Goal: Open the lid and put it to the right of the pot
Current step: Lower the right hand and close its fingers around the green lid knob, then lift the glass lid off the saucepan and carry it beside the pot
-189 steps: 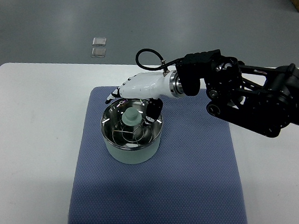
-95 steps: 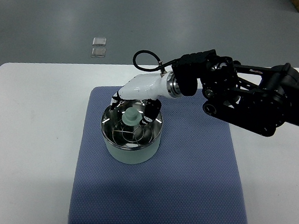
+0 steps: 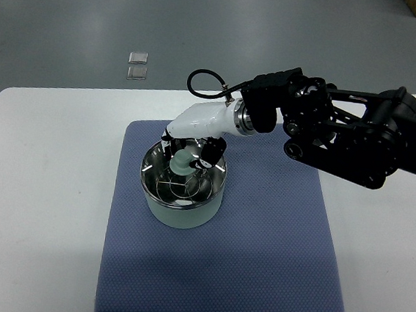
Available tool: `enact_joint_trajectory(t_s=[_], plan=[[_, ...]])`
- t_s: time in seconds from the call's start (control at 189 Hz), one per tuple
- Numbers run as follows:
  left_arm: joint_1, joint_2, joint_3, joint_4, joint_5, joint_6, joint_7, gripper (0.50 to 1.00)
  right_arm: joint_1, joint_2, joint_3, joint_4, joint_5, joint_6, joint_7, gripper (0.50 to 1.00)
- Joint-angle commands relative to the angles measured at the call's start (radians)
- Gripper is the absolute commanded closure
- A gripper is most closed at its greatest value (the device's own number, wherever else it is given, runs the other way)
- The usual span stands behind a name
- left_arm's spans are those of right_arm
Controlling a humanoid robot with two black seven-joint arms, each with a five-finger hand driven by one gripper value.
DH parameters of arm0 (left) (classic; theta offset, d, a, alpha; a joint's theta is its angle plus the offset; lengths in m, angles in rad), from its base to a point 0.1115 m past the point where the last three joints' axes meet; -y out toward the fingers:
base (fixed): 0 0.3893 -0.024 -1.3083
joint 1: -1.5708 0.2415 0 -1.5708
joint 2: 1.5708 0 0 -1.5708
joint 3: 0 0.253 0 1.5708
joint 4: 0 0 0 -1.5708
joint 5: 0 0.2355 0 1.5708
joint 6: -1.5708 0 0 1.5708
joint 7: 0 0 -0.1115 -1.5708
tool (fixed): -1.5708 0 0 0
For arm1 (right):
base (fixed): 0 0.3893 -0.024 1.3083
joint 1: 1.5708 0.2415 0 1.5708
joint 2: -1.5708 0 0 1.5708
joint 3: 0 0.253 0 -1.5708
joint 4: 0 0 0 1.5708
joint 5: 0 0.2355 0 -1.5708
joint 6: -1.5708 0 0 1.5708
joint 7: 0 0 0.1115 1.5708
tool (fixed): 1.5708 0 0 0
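A pale green pot (image 3: 180,214) stands on the blue mat (image 3: 256,264), covered by a shiny glass lid (image 3: 172,186) with a light green knob (image 3: 181,164). My right hand (image 3: 188,152), white with black fingertips, reaches in from the right and hangs right over the knob. Its fingers (image 3: 208,154) curl down around the knob on both sides and appear to touch it. The lid still rests flat on the pot rim. My left arm does not show.
The mat lies on a white table (image 3: 43,184). The black right arm (image 3: 342,136) spans the back right of the table. Two small clear squares (image 3: 137,64) lie on the grey floor beyond the table.
The right hand has lowered and shifted slightly right onto the knob, and its fingers have closed in around it. The lid and pot have not moved.
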Motion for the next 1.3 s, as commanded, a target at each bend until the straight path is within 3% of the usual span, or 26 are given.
enact_joint_trajectory(t_s=[0.0,0.074,0.158,0.264,1.294], plan=[[0.000,0.000,-0.001,0.000,0.000,0.000,0.000,0.500,-0.001,-0.002,0.000,0.002,0.001,0.002,0.002,0.846],[0.001,0.000,0.001,0.000,0.000,0.000,0.000,0.500,-0.001,-0.002,0.000,0.002,0.002,0.002,0.002,0.850],[0.000,0.000,0.001,0.000,0.000,0.000,0.000,0.500,-0.001,-0.003,0.000,0.002,0.004,0.002,0.002,0.897],[0.000,0.000,0.001,0.000,0.000,0.000,0.000,0.500,-0.001,-0.003,0.002,0.002,0.007,0.003,0.003,1.000],[0.000,0.000,-0.001,0.000,0.000,0.000,0.000,0.500,0.024,-0.077,0.046,0.014,0.099,0.029,0.014,1.000]])
